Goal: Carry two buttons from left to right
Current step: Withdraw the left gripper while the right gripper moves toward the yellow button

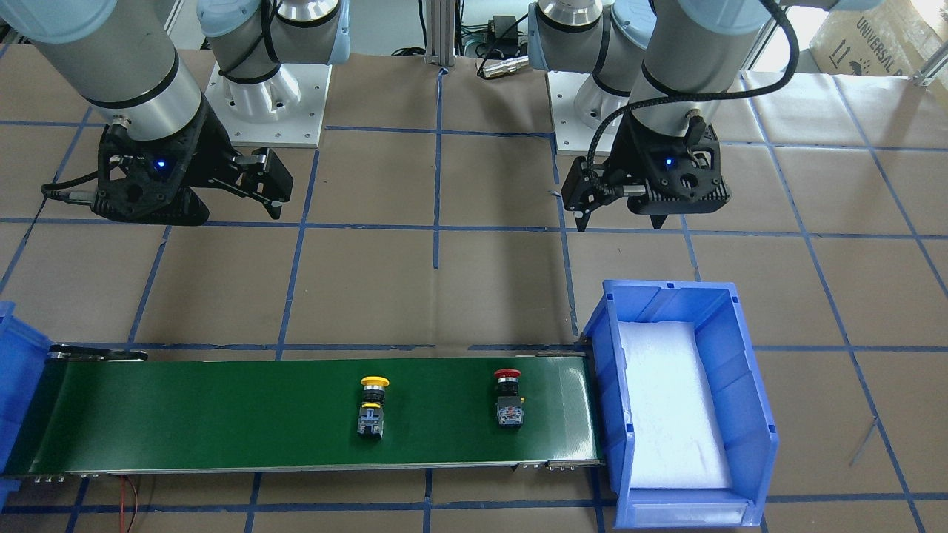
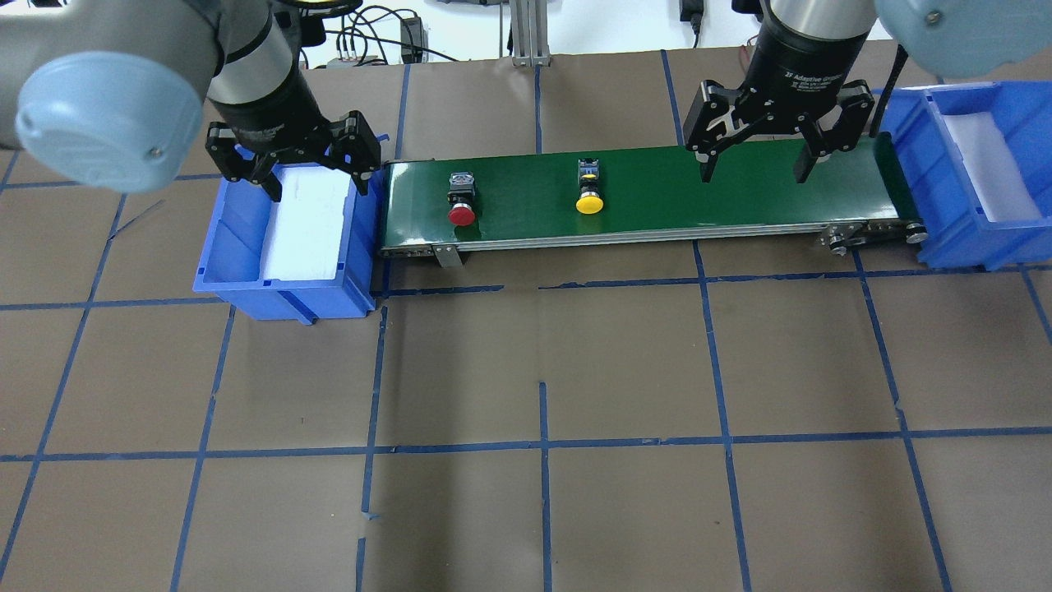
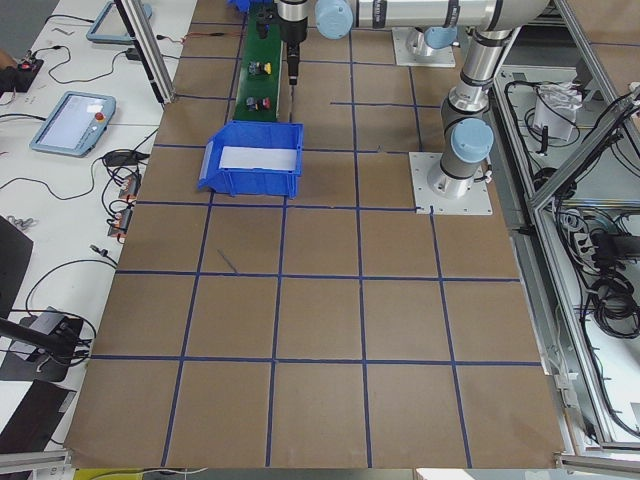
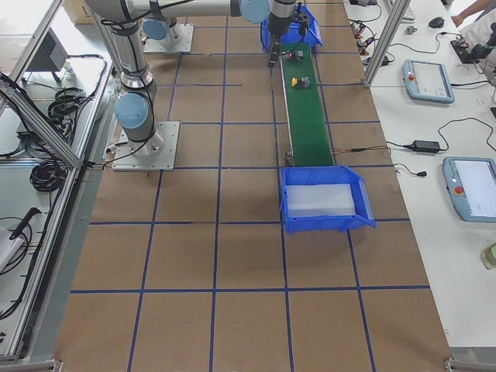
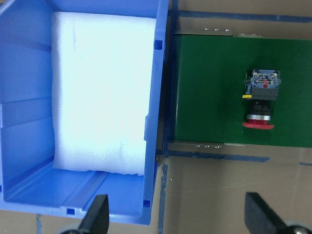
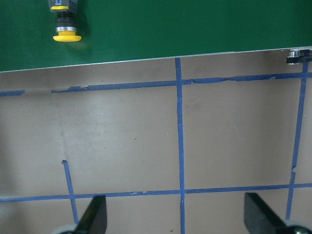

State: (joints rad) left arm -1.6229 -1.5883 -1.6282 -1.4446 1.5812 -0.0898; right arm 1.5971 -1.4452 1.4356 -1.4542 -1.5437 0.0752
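The red button (image 2: 461, 201) and the yellow button (image 2: 588, 191) lie on their sides on the green conveyor belt (image 2: 740, 197), caps toward the robot. They also show in the front view, red (image 1: 508, 400) and yellow (image 1: 372, 406). My left gripper (image 2: 292, 160) is open and empty above the left blue bin (image 2: 238, 247); its wrist view shows the red button (image 5: 261, 100) beside the bin. My right gripper (image 2: 756, 160) is open and empty above the bare table on my side of the belt; the yellow button (image 6: 66, 24) is at its wrist view's top left.
The left bin holds only a white foam pad (image 2: 308, 218). A second blue bin (image 2: 1011, 238) with foam stands at the belt's right end. The table is brown paper with a blue tape grid (image 2: 542, 444). Both arm bases (image 1: 266, 96) stand behind the belt.
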